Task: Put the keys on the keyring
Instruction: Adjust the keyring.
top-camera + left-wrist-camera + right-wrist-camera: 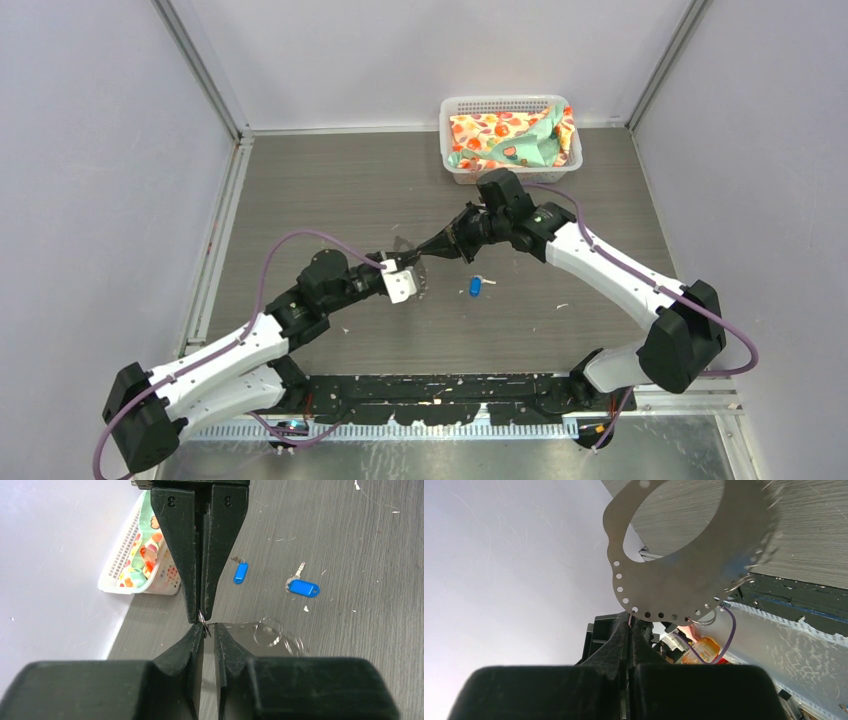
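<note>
Top external view, counted near to far: two arms, one keyring, one key, one basket.

- Both arms were bolted at the near edge of the table (330,180). Each bent at the elbow and reached inward, so that the tips met near the middle.
- The left gripper (209,630) came in low from the left. Its fingers were drawn close, with a thin slit between them. The ring's edge sat right at the tips. Whether they pinched it, I could not tell.
- The keyring (664,595), a flat silvery loop with small holes along its band, was held off the table between the two arms.
- The right gripper (630,619) faced the left one tip to tip. Its jaws were pressed together on the ring's rim.
- The keys lay flat on the table, not on the ring. One (240,573) was just past the grippers. The second key (304,588) was off to its side, apart from it. Only one blue head showed from above.
- A white basket (447,140) stood at the far wall, with patterned orange and mint cloth (510,140) inside.
</note>
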You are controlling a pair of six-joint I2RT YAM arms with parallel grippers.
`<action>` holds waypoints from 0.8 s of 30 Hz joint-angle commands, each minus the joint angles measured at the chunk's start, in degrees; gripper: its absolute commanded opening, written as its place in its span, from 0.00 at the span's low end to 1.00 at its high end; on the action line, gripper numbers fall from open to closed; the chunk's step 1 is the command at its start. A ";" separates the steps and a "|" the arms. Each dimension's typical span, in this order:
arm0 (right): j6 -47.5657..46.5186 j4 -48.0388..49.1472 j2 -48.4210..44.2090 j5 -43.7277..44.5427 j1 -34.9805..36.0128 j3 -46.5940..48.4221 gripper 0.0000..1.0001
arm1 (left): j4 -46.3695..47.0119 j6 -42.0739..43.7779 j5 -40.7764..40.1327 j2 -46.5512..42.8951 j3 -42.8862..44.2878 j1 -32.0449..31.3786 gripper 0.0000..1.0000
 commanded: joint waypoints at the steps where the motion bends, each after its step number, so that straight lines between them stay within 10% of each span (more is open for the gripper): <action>1: 1.15 3.74 -0.86 -1.50 1.37 -0.05 0.01 | 4.77 -1.71 -0.22 0.87 2.33 -0.22 0.13; 10: -6.07 1.94 -0.23 -3.24 1.27 1.94 0.07 | 3.30 -7.83 -1.27 -0.97 3.46 -0.18 0.00; 15: -26.79 -11.51 2.14 -3.07 -0.18 13.40 0.39 | -5.57 -16.01 9.23 -4.72 6.30 1.44 0.00; 24: -68.56 -22.18 -3.95 -5.84 -2.30 21.87 0.62 | -17.22 -23.26 23.11 -3.66 14.20 3.97 0.00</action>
